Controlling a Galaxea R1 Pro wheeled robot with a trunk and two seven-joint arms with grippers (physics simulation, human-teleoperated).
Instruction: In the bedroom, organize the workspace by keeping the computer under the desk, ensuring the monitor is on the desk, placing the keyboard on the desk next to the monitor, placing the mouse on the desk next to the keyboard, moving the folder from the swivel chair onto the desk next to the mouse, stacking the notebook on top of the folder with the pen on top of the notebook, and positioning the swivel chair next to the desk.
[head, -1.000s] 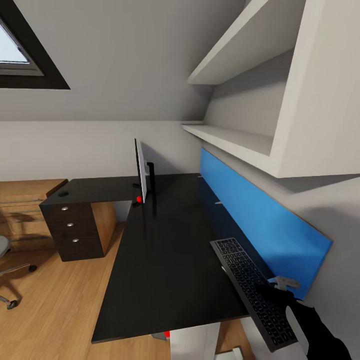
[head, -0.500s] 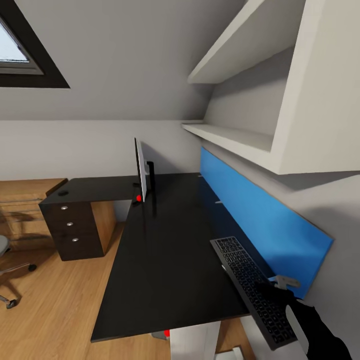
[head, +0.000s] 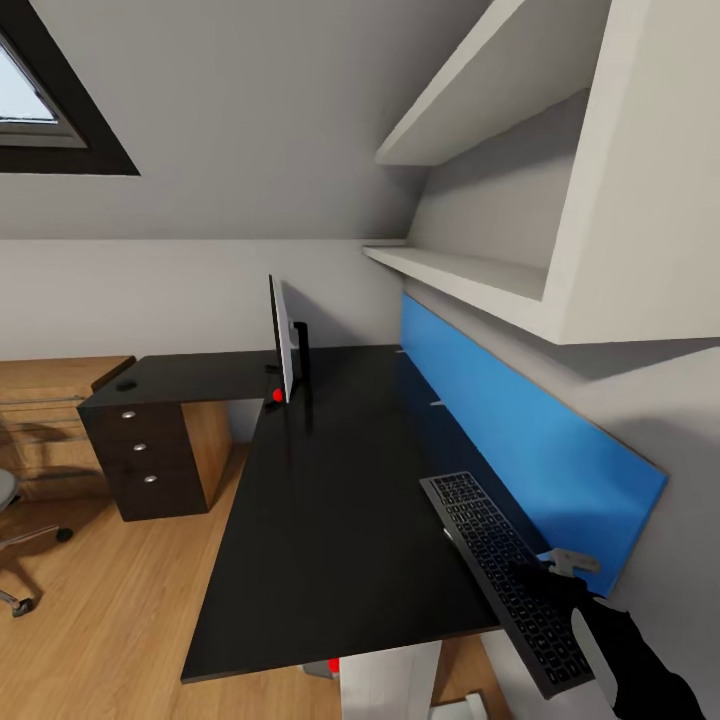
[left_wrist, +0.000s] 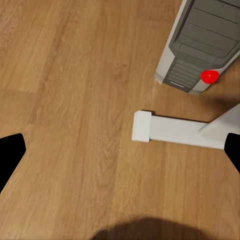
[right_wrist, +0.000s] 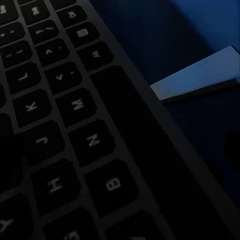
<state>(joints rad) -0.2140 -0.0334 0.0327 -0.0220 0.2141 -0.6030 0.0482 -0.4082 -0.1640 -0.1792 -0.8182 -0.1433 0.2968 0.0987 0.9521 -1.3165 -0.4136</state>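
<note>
Keyboard (head: 505, 580) sits lower right of the head frame, long axis running diagonally, far end over the desk (head: 340, 500), near end sticking out past the desk's front edge and looks lifted, not flat. Right hand (head: 560, 590) is on its near-right part, closed on the keyboard by the look of it, one silver bracket showing past the edge toward the blue wall panel (head: 520, 430); grip near one end probably explains the tilt. Right wrist view is keys up close (right_wrist: 65, 125) with a pale panel bracket just off the edge, blue behind. Monitor (head: 283, 340) stands edge-on at frame centre, well apart from the keyboard, so keyboard isn't next to it yet; judging it needs to travel up the desk. Left hand (left_wrist: 120, 160) hangs low over wood floor, fingers wide apart, empty, parked near the computer tower (left_wrist: 200, 45) and a white desk foot (left_wrist: 175, 130). Swivel chair (head: 15, 540) partly cut off at left edge.
</note>
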